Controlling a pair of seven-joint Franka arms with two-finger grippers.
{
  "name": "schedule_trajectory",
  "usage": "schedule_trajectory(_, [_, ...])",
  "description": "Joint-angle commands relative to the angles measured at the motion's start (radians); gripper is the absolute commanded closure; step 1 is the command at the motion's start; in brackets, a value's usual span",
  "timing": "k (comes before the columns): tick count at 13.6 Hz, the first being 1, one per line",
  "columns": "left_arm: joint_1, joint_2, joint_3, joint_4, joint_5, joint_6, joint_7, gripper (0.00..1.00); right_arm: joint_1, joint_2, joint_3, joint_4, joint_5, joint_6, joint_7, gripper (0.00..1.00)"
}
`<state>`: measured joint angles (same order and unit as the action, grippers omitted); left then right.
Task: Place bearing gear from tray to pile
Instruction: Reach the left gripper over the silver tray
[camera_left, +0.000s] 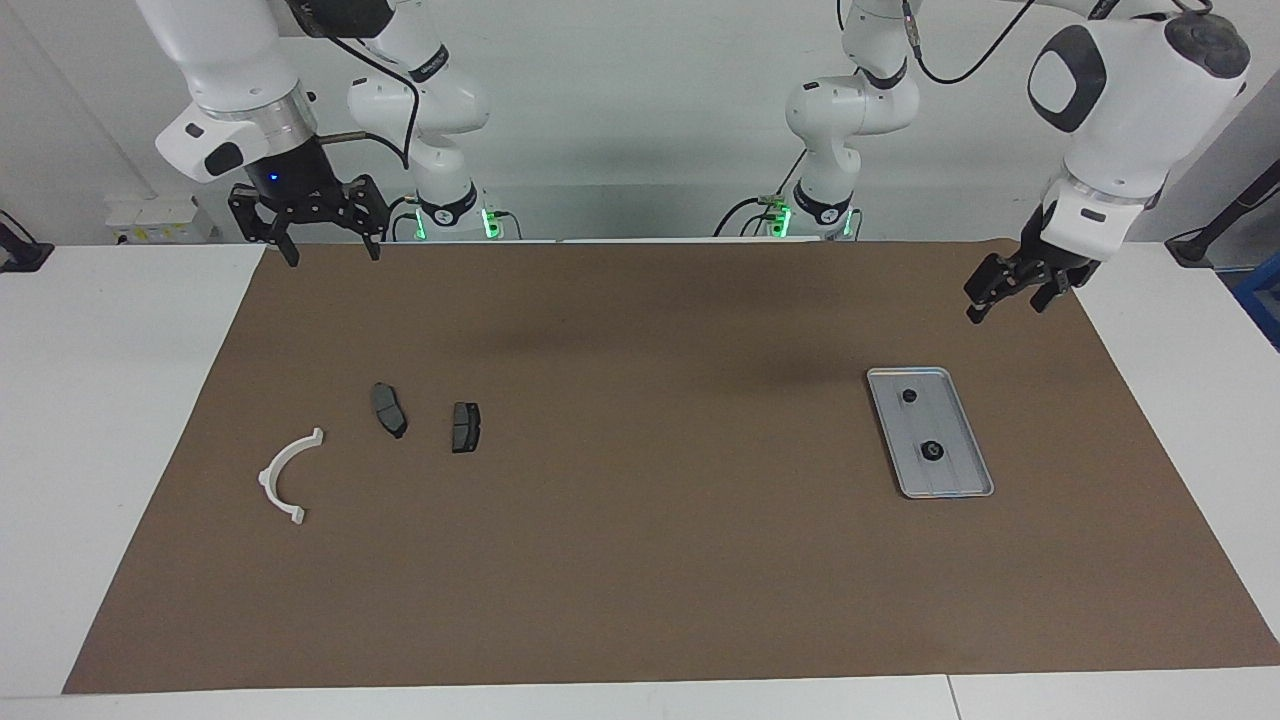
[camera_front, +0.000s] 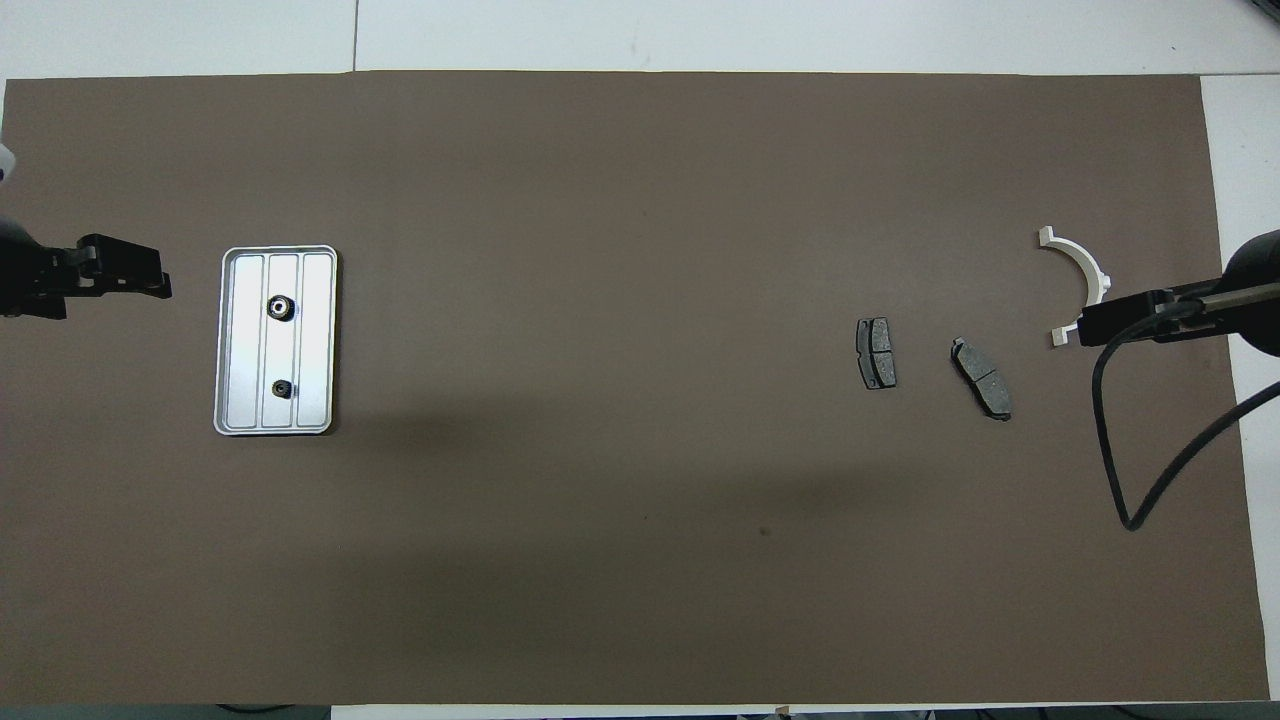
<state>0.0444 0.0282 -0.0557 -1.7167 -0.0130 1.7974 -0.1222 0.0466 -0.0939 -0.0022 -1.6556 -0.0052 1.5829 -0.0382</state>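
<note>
1. Bearing gear (camera_left: 932, 451) lies in the tray (camera_left: 968, 432), toward the left arm's end of the counter (camera_left: 640, 600).
2. Left gripper (camera_left: 1008, 293) hangs near the tray, jaws open, empty.
3. Right gripper (camera_left: 325, 247), raised, jaws wide, empty.
4. Pile (camera_left: 392, 410): 2 plates and a white half-ring (camera_left: 283, 478).

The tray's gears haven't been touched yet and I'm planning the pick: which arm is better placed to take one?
Left, probably. The left claw hangs open near the tray holding both gears, at that arm's end. The right claw waits open at the pile's end.
</note>
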Motion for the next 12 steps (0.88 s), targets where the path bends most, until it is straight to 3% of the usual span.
schedule_trajectory(1, [-0.006,0.057,0.003,-0.037,-0.002,0.12,0.004,0.0,-0.005,-0.013,-0.001,0.002,0.027,-0.023,0.009,0.0])
schedule_trajectory(8, [0.012,0.304,0.004,-0.044,0.062,0.305,0.032,0.0,-0.007,-0.015,-0.002,0.002,0.025,-0.023,0.009,0.0])
schedule_trajectory(12, [0.035,0.3,0.002,-0.196,0.061,0.451,0.032,0.0,-0.014,-0.015,-0.002,0.002,0.025,-0.023,0.008,0.0])
